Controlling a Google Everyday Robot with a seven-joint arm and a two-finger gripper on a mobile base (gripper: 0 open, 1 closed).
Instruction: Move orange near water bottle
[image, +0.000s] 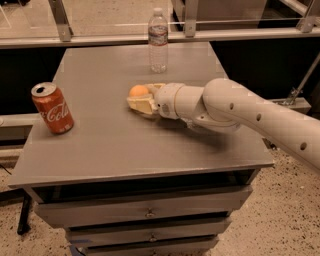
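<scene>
The orange (138, 90) lies near the middle of the grey table (100, 145), between my gripper's two cream fingers. My gripper (140, 95) reaches in from the right on the white arm (235, 110) and is closing on the orange, low over the tabletop. One finger (141, 105) runs along the orange's near side, and the other shows at its far right. The water bottle (158, 41), clear with a white cap and a pale label band, stands upright on the back part of the table, a short way beyond the gripper.
A red cola can (52, 108) stands upright near the table's left edge. Drawers (150, 214) sit under the tabletop. A metal rail (100, 39) runs behind the table. The floor (280, 210) is speckled.
</scene>
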